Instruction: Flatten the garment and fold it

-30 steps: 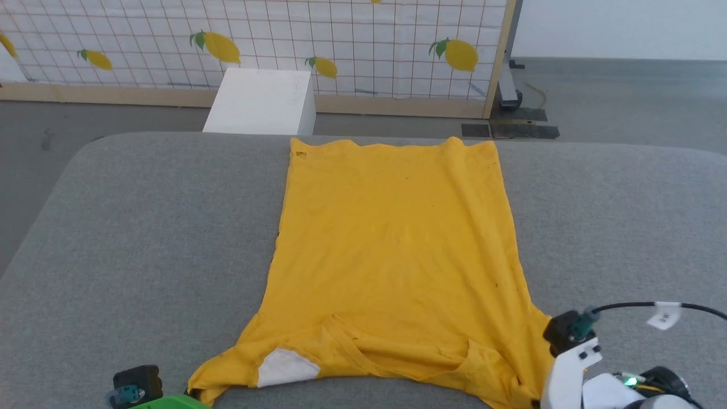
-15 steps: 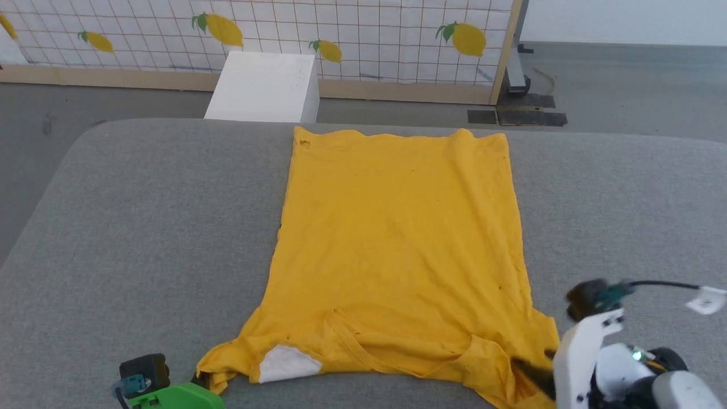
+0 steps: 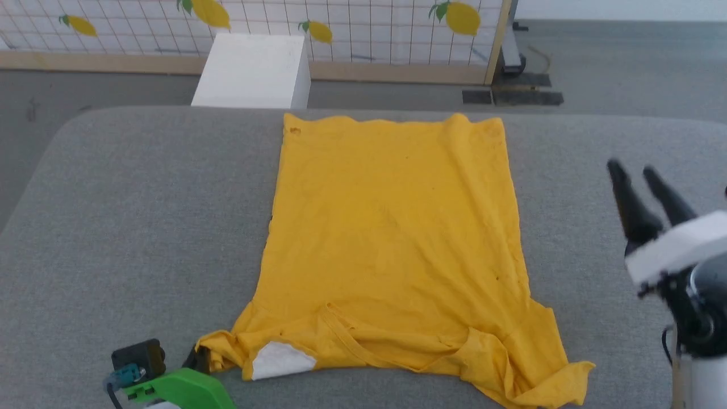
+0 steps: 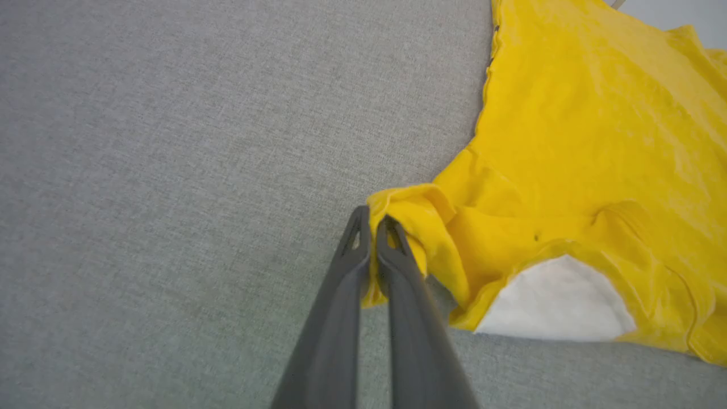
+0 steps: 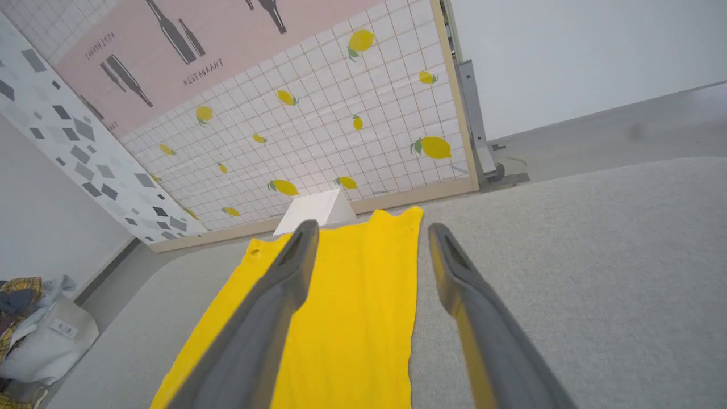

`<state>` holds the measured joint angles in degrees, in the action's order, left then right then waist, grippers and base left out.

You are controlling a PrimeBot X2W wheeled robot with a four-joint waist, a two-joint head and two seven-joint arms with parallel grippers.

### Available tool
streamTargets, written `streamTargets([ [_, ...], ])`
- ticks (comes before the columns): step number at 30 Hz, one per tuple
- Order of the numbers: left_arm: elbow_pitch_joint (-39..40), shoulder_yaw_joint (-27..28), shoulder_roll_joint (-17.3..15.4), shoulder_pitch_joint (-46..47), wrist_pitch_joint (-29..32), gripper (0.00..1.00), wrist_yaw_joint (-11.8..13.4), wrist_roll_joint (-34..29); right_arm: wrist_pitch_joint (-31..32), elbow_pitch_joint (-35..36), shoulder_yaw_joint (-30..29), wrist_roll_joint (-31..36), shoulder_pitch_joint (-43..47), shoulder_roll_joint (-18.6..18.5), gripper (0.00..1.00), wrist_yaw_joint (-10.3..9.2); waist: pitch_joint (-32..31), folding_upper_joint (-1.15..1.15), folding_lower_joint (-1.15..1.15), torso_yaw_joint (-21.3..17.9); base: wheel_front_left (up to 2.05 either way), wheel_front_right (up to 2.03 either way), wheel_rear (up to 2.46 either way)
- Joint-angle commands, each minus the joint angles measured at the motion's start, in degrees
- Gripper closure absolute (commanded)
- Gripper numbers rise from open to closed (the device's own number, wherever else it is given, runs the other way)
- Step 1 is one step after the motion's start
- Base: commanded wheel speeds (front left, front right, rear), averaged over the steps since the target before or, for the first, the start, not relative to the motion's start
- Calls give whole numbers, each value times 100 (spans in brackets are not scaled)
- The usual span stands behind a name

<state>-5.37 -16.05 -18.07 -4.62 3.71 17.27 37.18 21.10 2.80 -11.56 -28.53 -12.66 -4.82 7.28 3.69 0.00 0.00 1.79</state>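
Bright even light, faint shadows, right claw (image 3: 630, 168) slightly blurred

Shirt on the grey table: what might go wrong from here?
1. The left claw pinches only the bunched edge of the left sleeve of the shirt; a pull could slip off or drag the cloth askew.
2. The right claw hangs open beside the shirt, and the right sleeve lies crumpled; folding now would likely trap wrinkles.
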Motion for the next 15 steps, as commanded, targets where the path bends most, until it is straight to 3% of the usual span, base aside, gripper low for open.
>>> streamTargets([
  [1, 136, 28, -7, 91, -76, 100, 58, -71, -193, -190, -70, 72, -411, 46, 0, 21, 353, 0, 0, 9, 0, 0, 0],
  [8, 691, 6, 145, 342, -228, 100, 199, -170, -265, -1287, -221, 722, -2207, -182, 0, 21, 1428, 0, 0, 336, 0, 0, 0],
  [10, 881, 10, 214, 474, -318, 100, 232, -199, 26, -1821, -169, 1071, -3131, -414, 0, 21, 1926, 0, 0, 544, 0, 0, 0],
  [15, 1133, -31, 321, 641, -451, 100, 254, -255, 707, -2605, -73, 1731, -4425, -755, 0, 21, 2596, 0, 0, 931, 0, 0, 0],
])
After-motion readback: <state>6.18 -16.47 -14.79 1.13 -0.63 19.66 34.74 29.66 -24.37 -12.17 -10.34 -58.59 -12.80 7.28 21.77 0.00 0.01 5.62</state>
